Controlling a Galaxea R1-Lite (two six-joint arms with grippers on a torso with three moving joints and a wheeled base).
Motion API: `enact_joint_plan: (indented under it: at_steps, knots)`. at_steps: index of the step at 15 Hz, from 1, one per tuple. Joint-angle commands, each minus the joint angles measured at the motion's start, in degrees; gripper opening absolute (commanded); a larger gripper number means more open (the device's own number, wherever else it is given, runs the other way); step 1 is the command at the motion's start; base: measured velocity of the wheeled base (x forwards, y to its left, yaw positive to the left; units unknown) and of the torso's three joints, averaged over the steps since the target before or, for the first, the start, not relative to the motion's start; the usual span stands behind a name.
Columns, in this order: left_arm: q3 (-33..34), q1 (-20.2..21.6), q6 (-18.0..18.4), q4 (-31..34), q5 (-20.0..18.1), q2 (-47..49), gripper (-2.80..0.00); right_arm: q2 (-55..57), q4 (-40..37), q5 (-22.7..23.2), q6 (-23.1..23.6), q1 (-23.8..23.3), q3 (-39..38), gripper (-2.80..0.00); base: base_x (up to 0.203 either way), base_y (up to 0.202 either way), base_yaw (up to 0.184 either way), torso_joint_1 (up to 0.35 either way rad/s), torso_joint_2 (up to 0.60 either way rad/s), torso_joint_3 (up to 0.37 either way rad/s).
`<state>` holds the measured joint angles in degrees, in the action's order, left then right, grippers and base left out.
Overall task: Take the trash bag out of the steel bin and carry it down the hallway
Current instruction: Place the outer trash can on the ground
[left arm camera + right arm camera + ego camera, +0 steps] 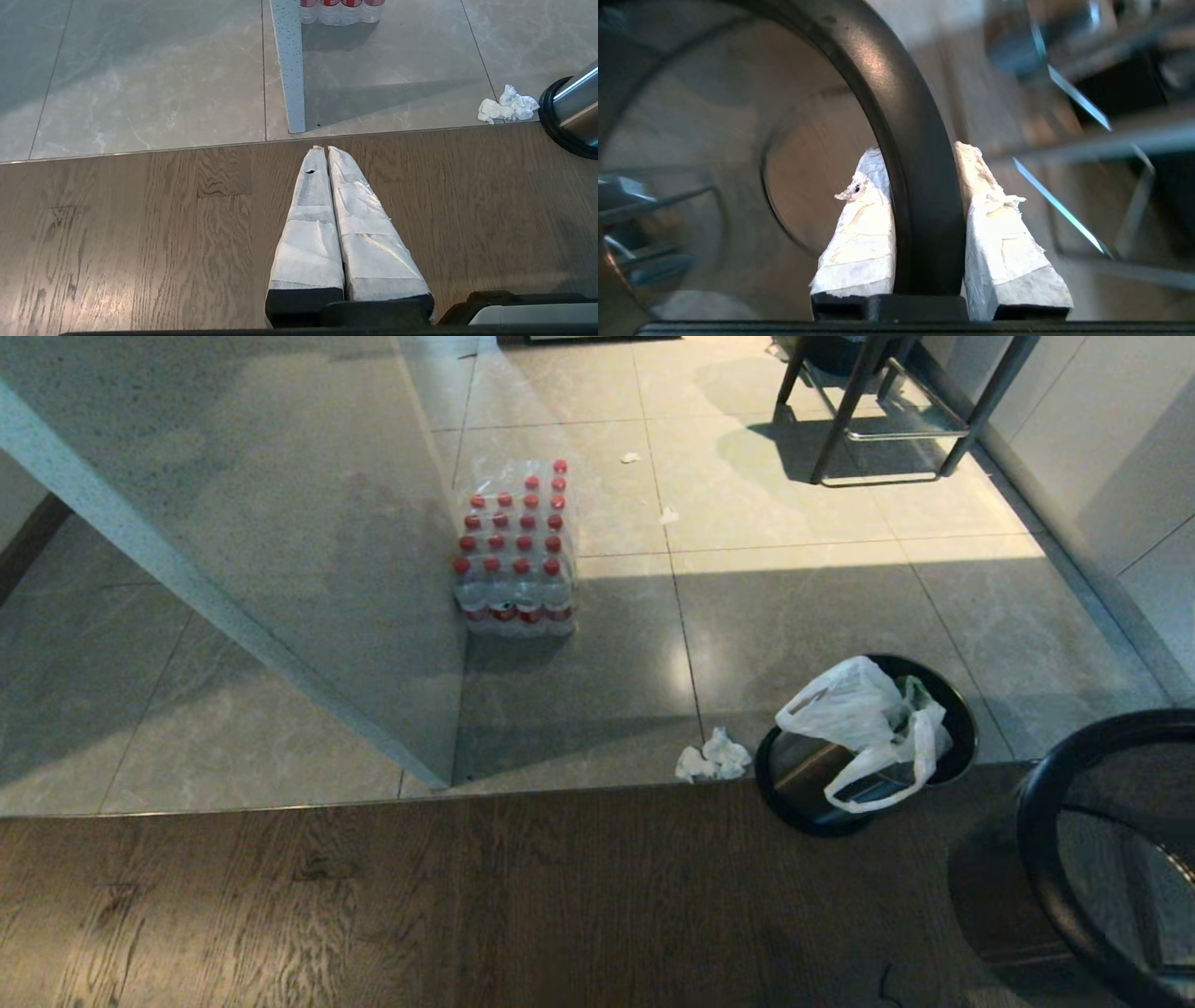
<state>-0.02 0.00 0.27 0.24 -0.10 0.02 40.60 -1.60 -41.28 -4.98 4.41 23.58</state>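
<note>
Right gripper (924,186) clamps black rim of second steel bin (1102,859). Left gripper (325,154) closed, empty. Trash bag (864,723) in steel bin (794,793); I judge handle grab next.

Both the left gripper (322,148) and the right gripper (920,154) have two long tapering fingers (306,233) wrapped in worn, wrinkled white tape with frayed tips and a small dark hole, set on black square bases.

Trash bag (854,709) in steel bin (803,798), tissue wad (713,758) left of it, bottle pack (515,551) farther left behind.
</note>
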Motion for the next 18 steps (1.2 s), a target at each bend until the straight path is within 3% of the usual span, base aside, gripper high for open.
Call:
enact_joint_plan:
  at_steps: [1,5,7,10,12,14,18]
  knots:
    - [0.02,0.00,0.00,0.02,0.01,0.06,-2.80,5.89,-0.48,-0.87,-5.00,-0.78,-6.02,-2.80,0.000,0.000,0.000,0.000,0.00,0.000]
    - [0.02,0.00,0.00,0.02,0.01,0.06,-2.80,22.46,-0.64,-0.75,-18.67,1.50,-8.89,-2.80,0.000,0.000,0.000,0.000,0.00,0.000]
    - [-0.01,0.00,0.00,0.02,0.01,0.06,-2.80,30.79,2.86,2.14,-23.29,4.68,-7.00,-2.80,0.000,0.000,0.000,0.000,0.00,0.000]
    - [0.02,0.00,0.03,0.02,0.01,0.06,-2.80,36.84,5.96,6.19,-24.68,15.35,1.41,-2.80,0.000,0.000,0.000,0.000,0.00,0.000]
    - [0.02,0.00,0.00,0.02,0.01,0.06,-2.80,41.89,8.30,6.98,-24.91,19.43,8.04,-2.80,0.000,0.000,0.000,0.000,0.00,0.000]
    - [-0.04,0.00,0.00,0.02,0.01,0.06,-2.80,48.78,11.68,7.47,-23.72,20.48,12.94,-2.80,0.000,0.000,0.000,0.000,0.00,0.000]
    - [-0.04,0.00,0.03,0.02,0.01,0.06,-2.80,67.11,25.01,7.51,-16.32,20.89,24.08,-2.80,0.000,0.000,0.000,0.000,0.00,0.000]
